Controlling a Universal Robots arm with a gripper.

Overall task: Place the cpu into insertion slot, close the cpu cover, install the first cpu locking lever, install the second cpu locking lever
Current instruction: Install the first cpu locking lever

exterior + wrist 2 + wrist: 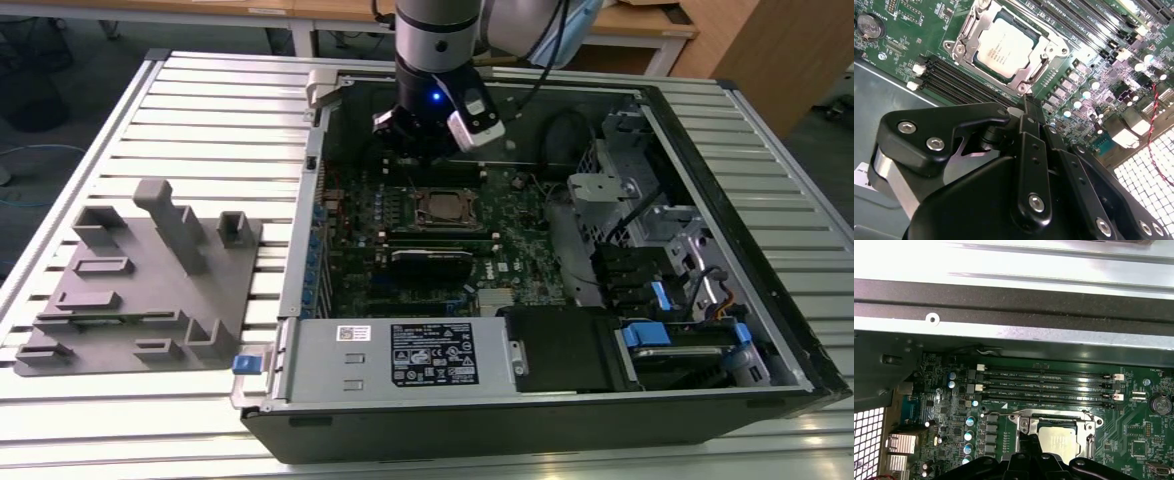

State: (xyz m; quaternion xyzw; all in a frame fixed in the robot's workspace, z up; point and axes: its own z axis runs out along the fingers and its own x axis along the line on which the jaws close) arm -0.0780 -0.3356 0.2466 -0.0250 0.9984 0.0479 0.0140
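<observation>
cpu (1004,50) seated flat, top up, square; cover (1048,54) down around it. hand (1030,106) near, hiding ram slots' (954,75) ends; grip shut; whether on anything can't be told.

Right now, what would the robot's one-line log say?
cpu: seated | cpu cover: down around it | gripper: by memory slots, next to cpu cover

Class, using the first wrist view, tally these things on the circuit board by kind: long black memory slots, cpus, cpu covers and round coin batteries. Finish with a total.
memory slots: 4
cpu: 1
cpu cover: 1
coin battery: 1
Total: 7
</observation>
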